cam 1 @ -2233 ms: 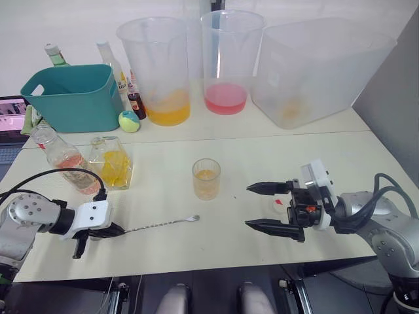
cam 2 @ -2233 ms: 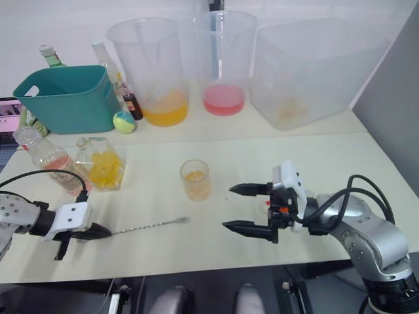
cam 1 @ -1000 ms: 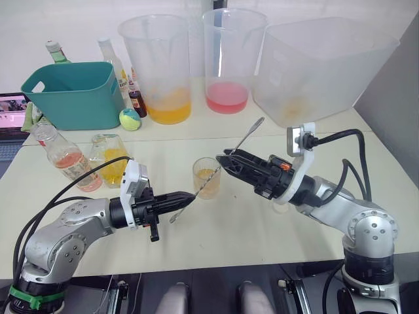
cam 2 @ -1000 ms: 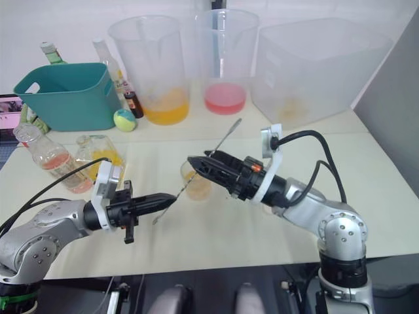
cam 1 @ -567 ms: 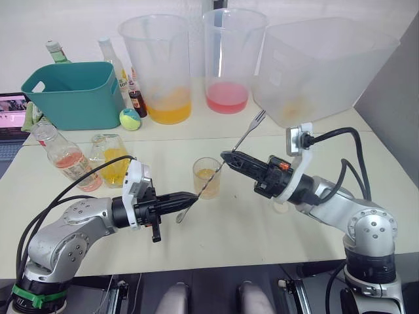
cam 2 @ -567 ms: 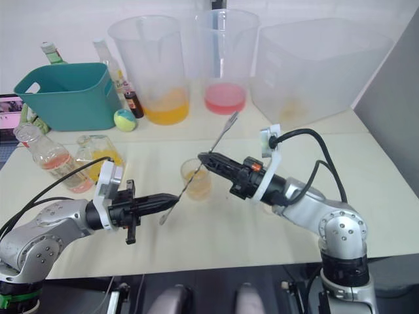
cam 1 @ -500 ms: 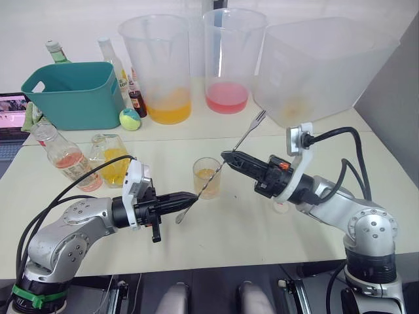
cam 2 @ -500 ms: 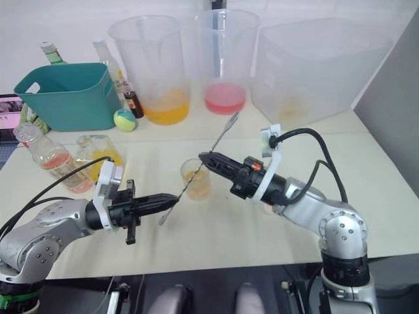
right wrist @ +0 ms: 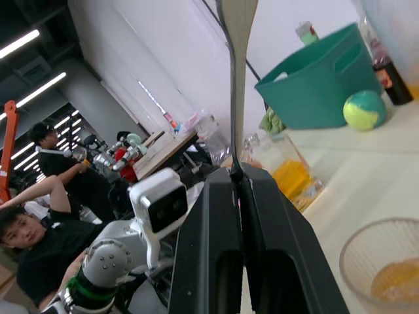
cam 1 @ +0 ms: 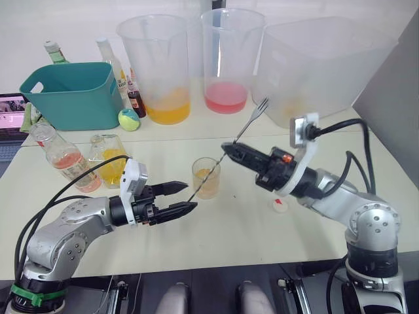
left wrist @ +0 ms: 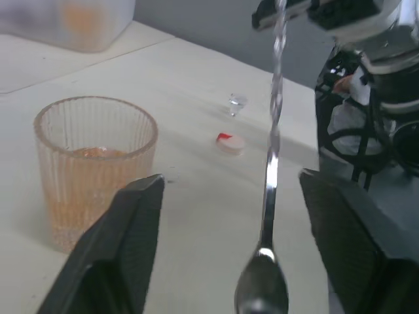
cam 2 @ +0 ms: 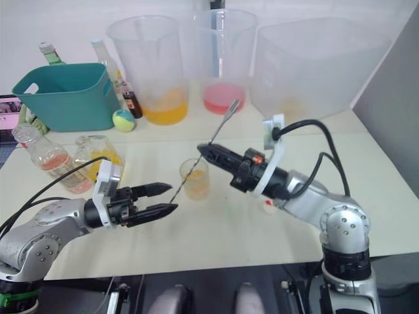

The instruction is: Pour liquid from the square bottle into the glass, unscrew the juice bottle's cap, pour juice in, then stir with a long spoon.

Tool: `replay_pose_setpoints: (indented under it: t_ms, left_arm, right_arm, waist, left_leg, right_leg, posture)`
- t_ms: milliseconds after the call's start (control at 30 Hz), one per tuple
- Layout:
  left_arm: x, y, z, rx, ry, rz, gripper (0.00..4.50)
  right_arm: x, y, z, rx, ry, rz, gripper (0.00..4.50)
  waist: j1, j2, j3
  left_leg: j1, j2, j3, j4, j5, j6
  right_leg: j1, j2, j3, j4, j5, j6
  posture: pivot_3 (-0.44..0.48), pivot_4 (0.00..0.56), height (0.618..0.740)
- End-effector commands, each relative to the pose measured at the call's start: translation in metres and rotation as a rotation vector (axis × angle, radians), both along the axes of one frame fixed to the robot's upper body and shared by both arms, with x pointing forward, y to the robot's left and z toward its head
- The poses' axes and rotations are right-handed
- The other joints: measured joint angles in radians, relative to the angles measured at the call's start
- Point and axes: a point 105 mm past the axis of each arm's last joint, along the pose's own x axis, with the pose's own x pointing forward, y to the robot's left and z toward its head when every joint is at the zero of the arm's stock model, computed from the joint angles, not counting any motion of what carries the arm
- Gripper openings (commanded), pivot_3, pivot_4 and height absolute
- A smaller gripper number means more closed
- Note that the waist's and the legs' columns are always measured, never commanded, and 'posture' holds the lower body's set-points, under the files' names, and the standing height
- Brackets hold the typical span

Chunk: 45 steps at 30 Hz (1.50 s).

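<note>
You had the glass standing mid-bench with orange liquid filling about half of it or more. Your right gripper pinched the long spoon at mid-stem just above the glass, its stem slanting, bowl end low by the glass and forked end high toward the pitchers. Your left gripper hovered spread wide and empty just beside the spoon's bowl.

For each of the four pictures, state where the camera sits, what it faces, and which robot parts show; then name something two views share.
Left eye and right eye: head, looking down over table and both arms.
Left wrist: behind open left gripper, facing glass.
Right wrist: behind right gripper, clamped on long spoon.
Shared: the spoon shows in both wrist views.
</note>
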Motion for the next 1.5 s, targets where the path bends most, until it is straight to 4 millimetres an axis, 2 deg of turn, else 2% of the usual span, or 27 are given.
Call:
replay_pose_setpoints:
  t_ms: [33, 200, 367, 667, 1000, 1100, 1300, 1500]
  left_arm:
    - [-0.001, 0.013, -0.004, 0.08, -0.065, 0.029, 4.43]
    - [0.002, 0.022, -0.006, 0.166, -0.18, 0.067, 4.43]
    - [0.001, 0.02, 0.001, 0.145, -0.241, 0.08, 4.43]
    - [-0.001, 0.017, 0.008, 0.101, -0.272, 0.11, 4.43]
    - [0.002, 0.015, 0.013, 0.07, -0.318, 0.142, 4.43]
    - [0.003, 0.016, 0.013, 0.074, -0.319, 0.149, 4.43]
    - [0.004, 0.017, 0.013, 0.078, -0.317, 0.154, 4.43]
    - [0.002, 0.018, 0.012, 0.082, -0.31, 0.156, 4.43]
  right_arm:
    - [-0.003, -0.011, 0.035, 0.046, -0.124, -0.027, 0.0]
    - [0.008, -0.014, 0.058, -0.059, -0.24, -0.083, 0.0]
    - [0.018, -0.006, 0.064, -0.251, -0.379, -0.122, 0.0]
    - [0.023, 0.015, 0.045, -0.486, -0.481, -0.03, 0.0]
    - [0.044, 0.046, 0.033, -0.549, -0.484, 0.053, 0.0]
    - [0.059, 0.052, 0.03, -0.543, -0.475, 0.026, 0.0]
    - [0.072, 0.046, 0.022, -0.62, -0.514, -0.003, 0.0]
    - [0.077, 0.033, 0.029, -0.679, -0.564, -0.018, 0.0]
  waist:
    - [0.0, 0.0, 0.0]
    - [0.004, 0.0, 0.0]
    - [0.003, 0.0, 0.0]
    - [0.001, 0.0, 0.0]
    - [0.0, 0.0, 0.0]
    - [0.0, 0.0, 0.0]
    - [0.003, 0.0, 0.0]
    - [0.001, 0.0, 0.0]
  left_leg:
    - [0.0, 0.0, 0.0, 0.0, 0.0, 0.0]
    - [-0.001, 0.0, 0.001, -0.001, 0.0, 0.0]
    - [-0.001, 0.001, 0.001, -0.001, 0.0, 0.0]
    - [-0.002, 0.001, 0.001, -0.001, 0.0, 0.0]
    - [-0.002, 0.001, 0.001, -0.001, 0.0, 0.0]
    - [-0.002, 0.001, 0.001, -0.001, 0.0, 0.0]
    - [-0.003, 0.0, 0.001, -0.001, 0.0, 0.0]
    - [-0.003, 0.0, 0.001, -0.001, 0.0, 0.0]
  right_leg:
    - [0.0, 0.0, 0.0, 0.0, 0.0, 0.0]
    - [-0.001, 0.0, 0.0, -0.001, 0.0, 0.0]
    - [-0.001, 0.0, 0.0, -0.002, 0.0, 0.0]
    - [-0.002, 0.0, 0.0, -0.001, 0.0, 0.0]
    - [-0.003, 0.0, 0.0, -0.001, 0.0, -0.001]
    - [-0.003, 0.0, 0.0, -0.001, 0.001, -0.001]
    - [-0.004, -0.001, 0.0, -0.001, 0.001, -0.001]
    - [-0.004, -0.001, 0.0, 0.0, 0.001, -0.001]
  posture:
    - [0.0, 0.15, 0.729]
    - [0.0, 0.15, 0.729]
    - [0.0, 0.15, 0.729]
    - [0.0, 0.15, 0.729]
    - [0.0, 0.15, 0.729]
    - [0.0, 0.15, 0.729]
    - [0.0, 0.15, 0.729]
    - [0.0, 0.15, 0.729]
